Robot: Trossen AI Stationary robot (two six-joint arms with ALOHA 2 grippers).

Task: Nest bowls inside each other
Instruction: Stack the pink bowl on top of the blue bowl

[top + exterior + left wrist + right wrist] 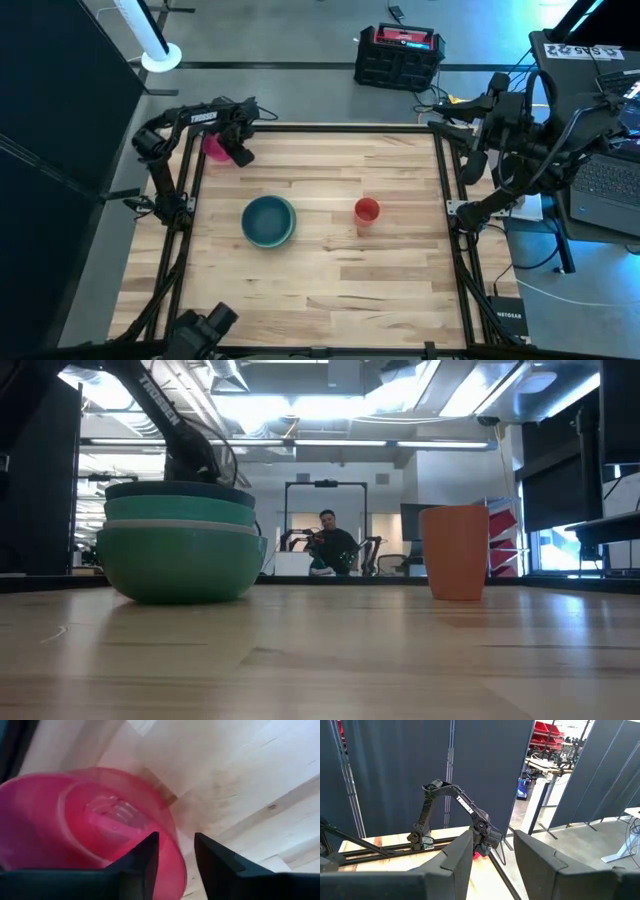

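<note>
A magenta pink bowl sits at the table's far left corner. My left gripper points down over its right side, open, with one finger inside the bowl and one outside, the rim in the gap between them. Near the table's middle stands a stack of nested bowls: teal at the bottom, pale green above it, dark blue on top. My right gripper hangs open and high beyond the table's far right corner, holding nothing.
A small orange-red cup stands upright to the right of the stack. Black frame rails run along the table's sides. A black and red case lies on the floor past the far edge. A person sits in the room behind.
</note>
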